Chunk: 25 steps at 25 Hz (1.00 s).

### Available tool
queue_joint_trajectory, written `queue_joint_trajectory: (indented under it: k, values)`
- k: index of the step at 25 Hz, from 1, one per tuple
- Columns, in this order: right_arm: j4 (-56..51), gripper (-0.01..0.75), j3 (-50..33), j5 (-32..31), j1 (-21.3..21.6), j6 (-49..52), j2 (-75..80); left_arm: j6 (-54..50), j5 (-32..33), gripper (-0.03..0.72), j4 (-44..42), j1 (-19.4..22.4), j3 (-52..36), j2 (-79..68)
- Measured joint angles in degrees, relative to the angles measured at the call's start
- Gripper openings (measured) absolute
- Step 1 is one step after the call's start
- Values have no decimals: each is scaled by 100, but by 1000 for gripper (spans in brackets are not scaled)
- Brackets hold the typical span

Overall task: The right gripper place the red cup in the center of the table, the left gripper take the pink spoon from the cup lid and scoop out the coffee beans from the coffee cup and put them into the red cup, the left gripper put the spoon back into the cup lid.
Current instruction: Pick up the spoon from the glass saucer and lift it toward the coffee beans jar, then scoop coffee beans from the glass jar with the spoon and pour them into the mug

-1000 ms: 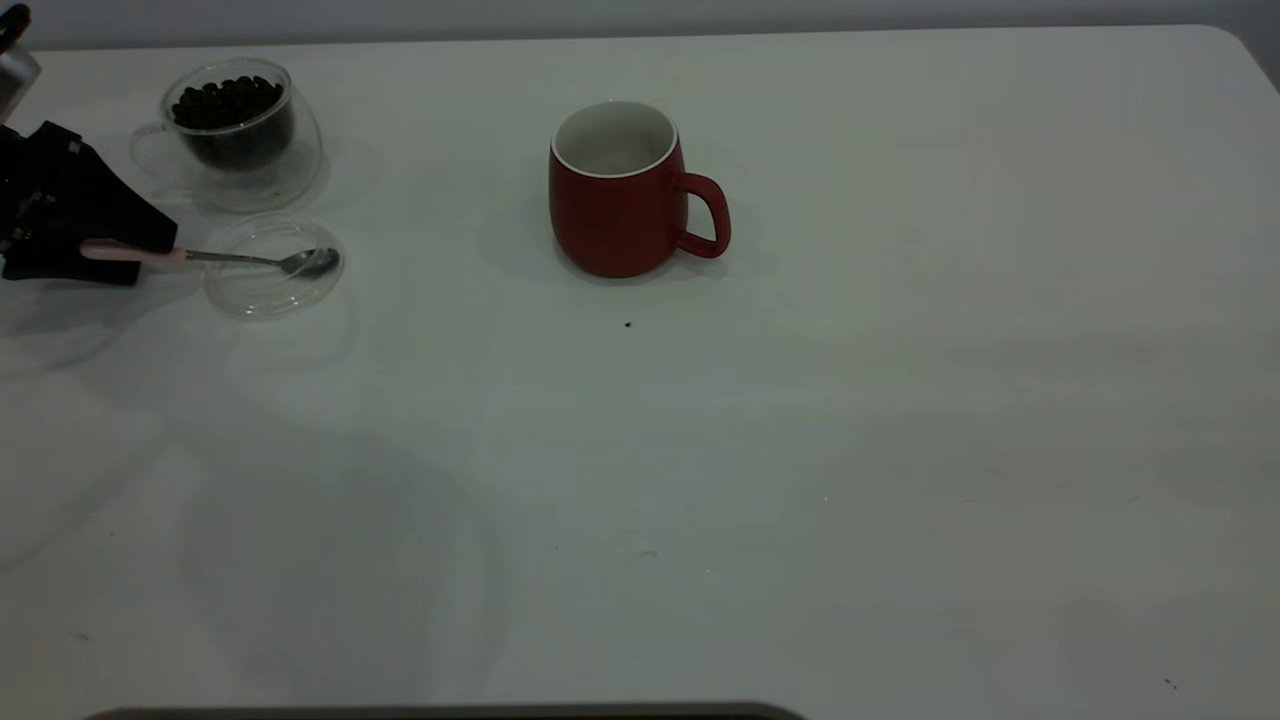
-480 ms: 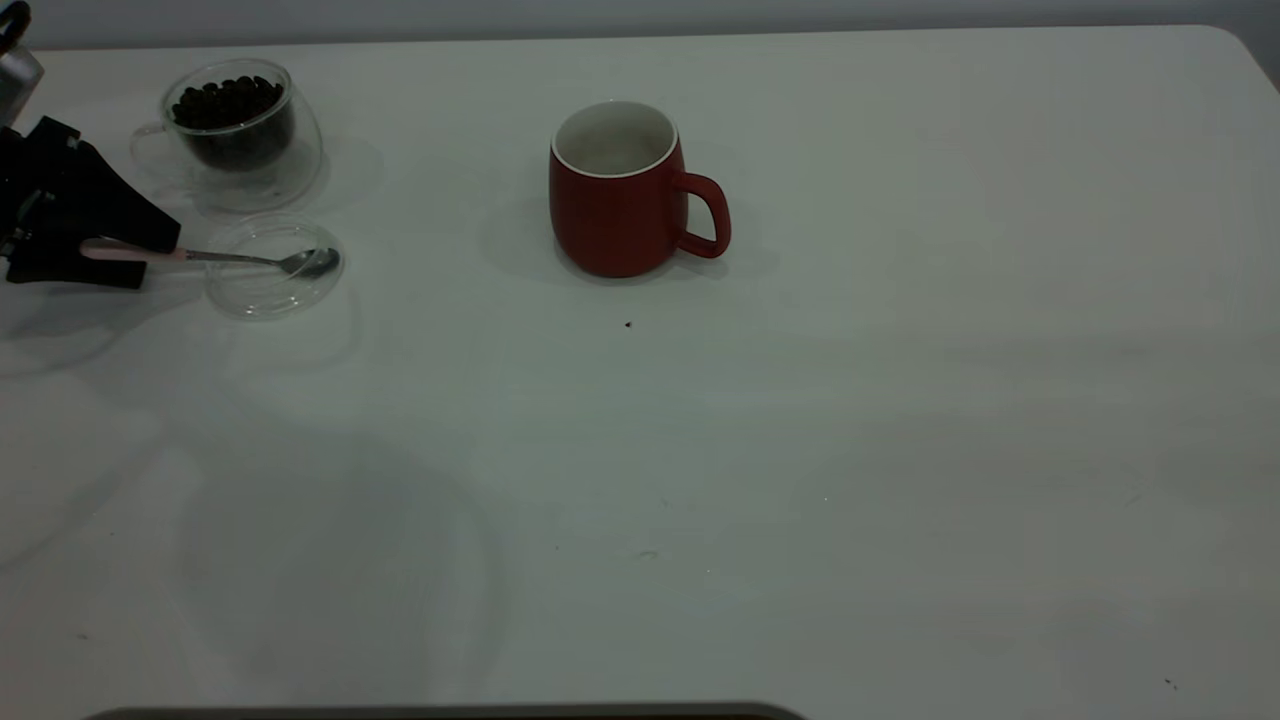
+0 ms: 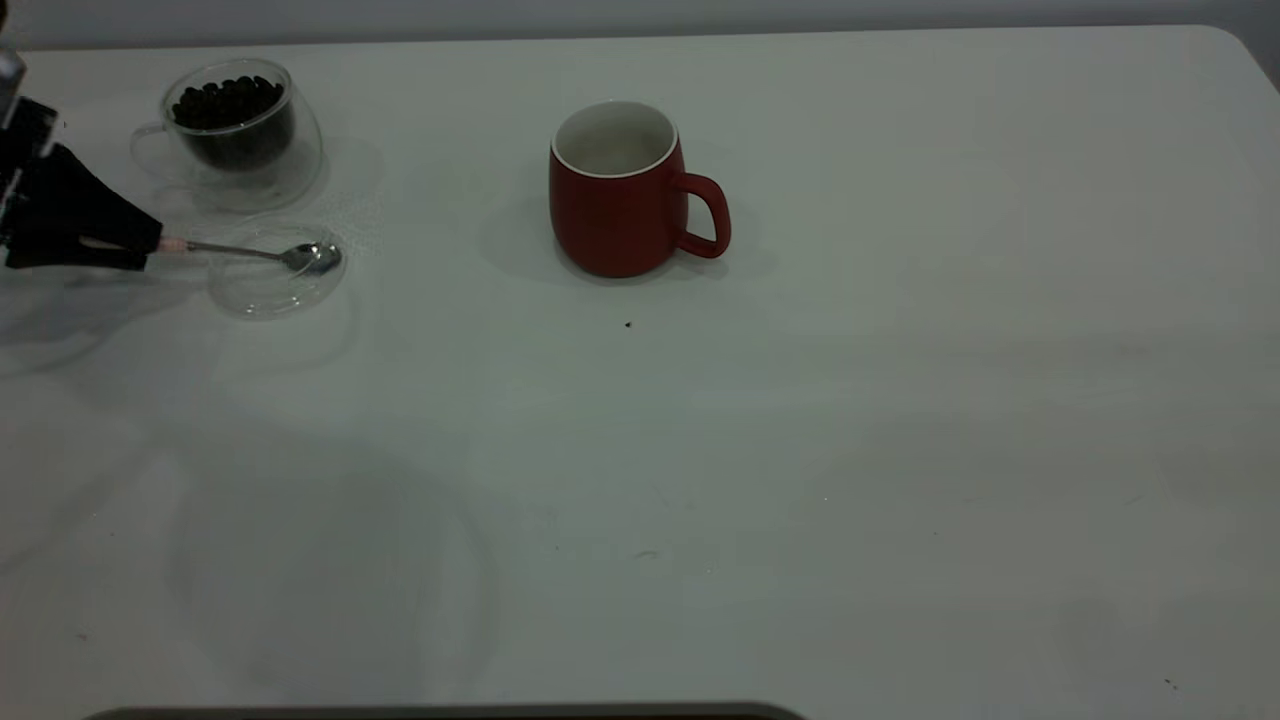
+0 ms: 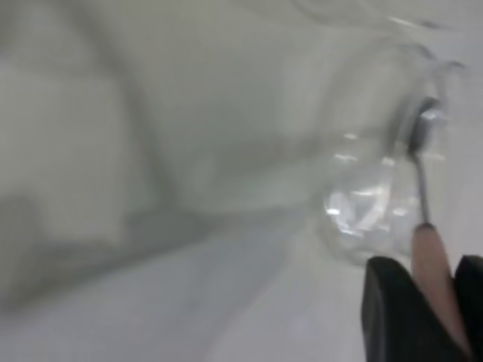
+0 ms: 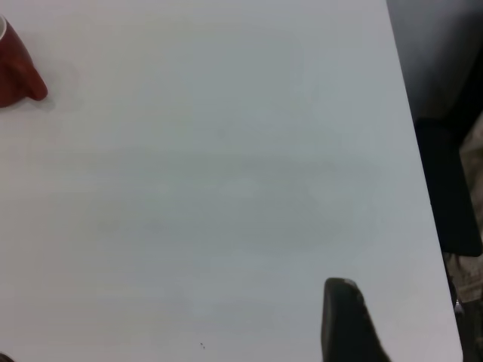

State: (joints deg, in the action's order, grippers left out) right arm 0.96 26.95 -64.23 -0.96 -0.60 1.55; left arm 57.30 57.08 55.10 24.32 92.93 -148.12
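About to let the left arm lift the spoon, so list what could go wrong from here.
1. The left gripper pinches the pink spoon by the handle end, so its long neck and bowl may droop or twist on lifting.
2. The bowl lies in the light cup lid; a skewed lift could drag the lid.
3. The coffee cup with coffee beans stands close beside the lid; a low swing might knock it.

The left gripper (image 3: 150, 248), showing matt black, is clamping the pink spoon (image 3: 255, 253) by its dull pale handle, whose thin metal neck and glossy silver bowl are gleaming just beyond the jaws over the clear, shiny cup lid (image 3: 275, 283). Behind the gripper, the transparent glass coffee cup (image 3: 240, 135) is holding dark, faintly glinting coffee beans (image 3: 228, 100). Well away from it, the red cup (image 3: 620, 195) is showing a matt red outside and smooth white inside on the smooth white table (image 3: 800, 450).
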Motion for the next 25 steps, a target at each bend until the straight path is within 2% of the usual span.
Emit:
queue_joint_trajectory:
  k: [2,7,16,25]
  values:
    - [0,434,0,0,0,0,0,-13,237,118,26,47,0,34]
    - [0,434,0,0,0,0,0,-42,401,119,-126,218,0,209]
    - [0,434,0,0,0,0,0,-62,918,119,-121,249,0,856]
    - [0,434,0,0,0,0,0,-151,973,119,845,249,375,1194]
